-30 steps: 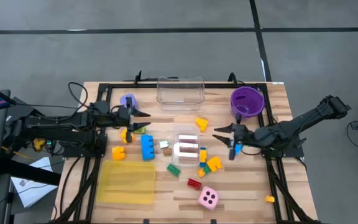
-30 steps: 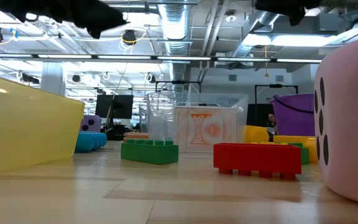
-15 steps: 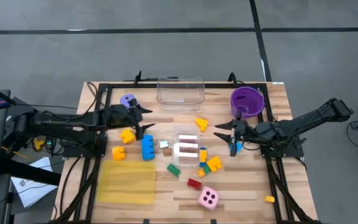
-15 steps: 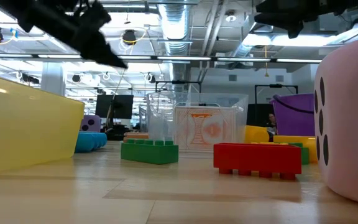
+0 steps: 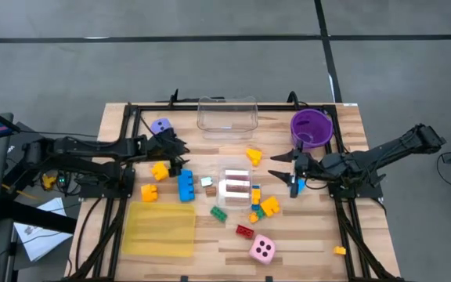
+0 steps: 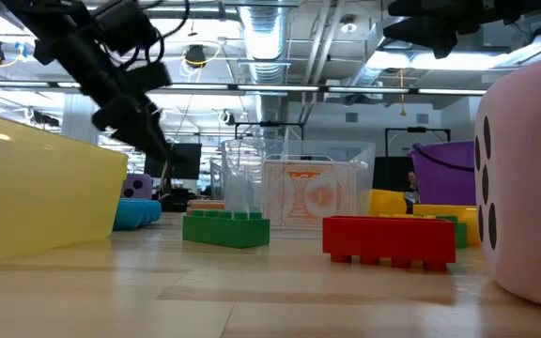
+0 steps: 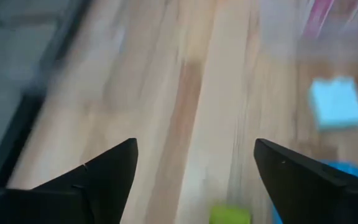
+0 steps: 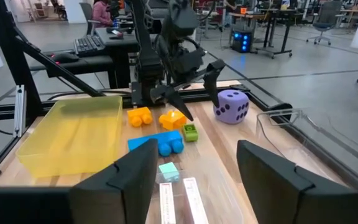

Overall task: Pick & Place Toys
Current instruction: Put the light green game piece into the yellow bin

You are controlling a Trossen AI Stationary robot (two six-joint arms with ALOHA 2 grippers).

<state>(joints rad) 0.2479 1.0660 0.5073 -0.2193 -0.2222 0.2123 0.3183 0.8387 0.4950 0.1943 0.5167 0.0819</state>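
A: Pale wood slats, black frame at the edges: that is the table (image 5: 312, 235). What step are the arms working on?

B: Reaching, I judge. The left gripper (image 5: 180, 153) is hanging with its fingers spread and nothing between them, above a yellow shape (image 5: 160, 170) and a small green piece (image 5: 177, 163), at about nine o'clock on the table. The left wrist view is showing boards and the small green piece between the two tips.

A: And the right gripper (image 5: 282, 166)?

B: Parted too, empty, hovering at about three o'clock, just beside a narrow blue piece (image 5: 292, 187). A yellow wedge (image 5: 254, 155) is lying at its ten o'clock.

A: Where are the toys sitting?

B: Mostly loose in the middle: a blue brick (image 5: 185, 185), a green brick (image 5: 218, 212), a red brick (image 5: 244, 230), a pink die (image 5: 262, 249) at six o'clock, a purple die (image 5: 161, 126) at ten o'clock.

A: Next move?

B: Probably lowering the left tips around one small piece (the small green one seems nearest) and closing squarely, since the pieces are crowding each other.

A: Containers?

B: Yellow tray (image 5: 160, 229) at seven o'clock, clear box (image 5: 226, 116) at twelve, purple bowl (image 5: 311, 127) at one o'clock.

A: The room?

B: Grey floor; desks, chairs and ceiling pipes beyond.
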